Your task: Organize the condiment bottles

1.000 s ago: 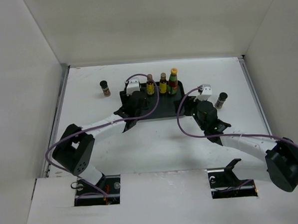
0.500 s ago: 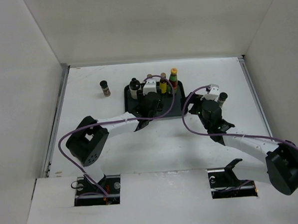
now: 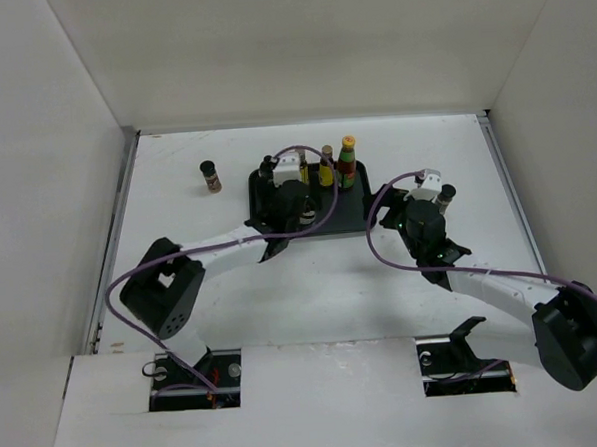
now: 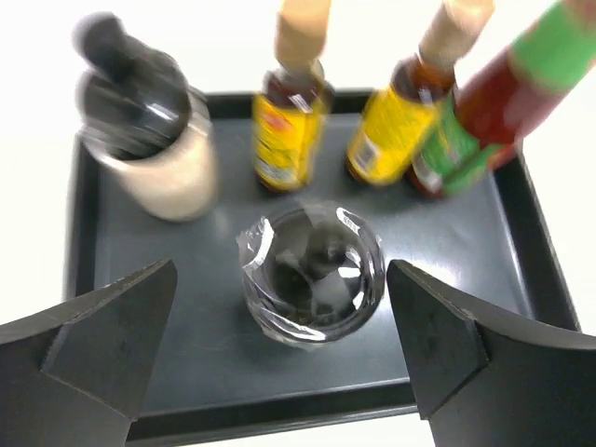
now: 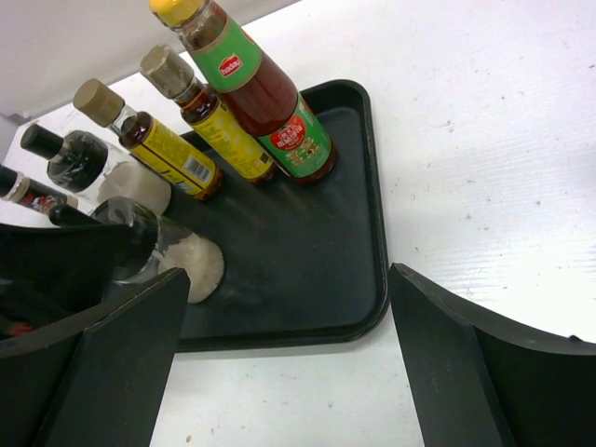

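Black plastic is what lies under most of the work now: the tray (image 4: 470,247) carries the squat beige jar (image 4: 312,277) near its front. Behind the jar stand the white black-capped bottle (image 4: 144,140), two slim yellow-labelled bottles (image 4: 289,121) (image 4: 405,116) and the red bottle (image 4: 484,107) in a row. My main worry is crowding. The left gripper (image 4: 281,275) has its fingers spread wide on either side of the jar, gripping nothing, and a sideways swing from here could clip the jar or the white bottle just beside it. The slim bottles look top-heavy, so I judge one nudge could topple them along the row. Two dark shakers are not yet on the tray. One (image 3: 209,176) stands well off to its left. The other (image 3: 444,198) is just beside the right gripper (image 5: 289,275) yet out of that wrist camera's sight, so I could knock it over blind. The left gripper also shows at the edge of the right wrist view, so the two arms could foul each other. The left arm reaches forward over the tray's near edge. The right arm comes in from the right with its wrist turned toward the tray, fingers wide and empty.
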Robot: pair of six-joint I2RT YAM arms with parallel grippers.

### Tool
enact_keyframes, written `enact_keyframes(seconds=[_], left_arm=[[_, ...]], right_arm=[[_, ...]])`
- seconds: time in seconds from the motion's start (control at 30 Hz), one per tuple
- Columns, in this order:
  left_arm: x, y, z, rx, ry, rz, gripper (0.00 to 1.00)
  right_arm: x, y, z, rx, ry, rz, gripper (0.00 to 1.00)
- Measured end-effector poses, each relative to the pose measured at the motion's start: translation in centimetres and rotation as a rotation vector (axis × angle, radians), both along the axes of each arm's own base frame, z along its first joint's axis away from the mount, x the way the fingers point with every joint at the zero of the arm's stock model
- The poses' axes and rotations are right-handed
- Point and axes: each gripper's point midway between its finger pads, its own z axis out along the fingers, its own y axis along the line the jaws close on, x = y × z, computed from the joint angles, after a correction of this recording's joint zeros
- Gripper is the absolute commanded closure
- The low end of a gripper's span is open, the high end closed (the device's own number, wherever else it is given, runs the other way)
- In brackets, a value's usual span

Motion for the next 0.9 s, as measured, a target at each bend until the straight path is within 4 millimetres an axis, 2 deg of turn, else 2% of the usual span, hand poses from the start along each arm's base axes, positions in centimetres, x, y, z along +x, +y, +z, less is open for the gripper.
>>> enact_keyframes(seconds=[0.1,0.23,0.33,0.4,0.53,0.7,0.9], left_arm=[[0.6,3.4,3.6,-0.058,-0.056,0.063,0.03],[2.7,10.9,8.9,-0.165,-0.162,0.245,0.11],[3.9,16.2,10.2,-0.208,-0.198,0.377,0.17],[4.5,18.6,9.7,-0.212,-0.193,0.434,0.17],[6.8,21.4,7.1,-0.189,-0.126,0.502,0.21],[9.7,23.3,3.4,-0.161,-0.027,0.538,0.33],[11.1,24.5,1.1,-0.139,0.036,0.561,0.34]], right_arm=[[0.0,0.0,0.0,0.001,0.0,0.0,0.05],[0.0,0.0,0.0,0.0,0.001,0.0,0.05],[0.0,0.0,-0.1,-0.002,0.003,0.0,0.05],[0.0,0.0,-0.2,-0.003,0.006,0.0,0.04],[0.0,0.0,-0.4,-0.005,0.009,0.0,0.04],[0.0,0.0,-0.4,-0.005,0.009,0.0,0.03],[0.1,0.1,-0.9,-0.012,0.021,0.001,0.03]])
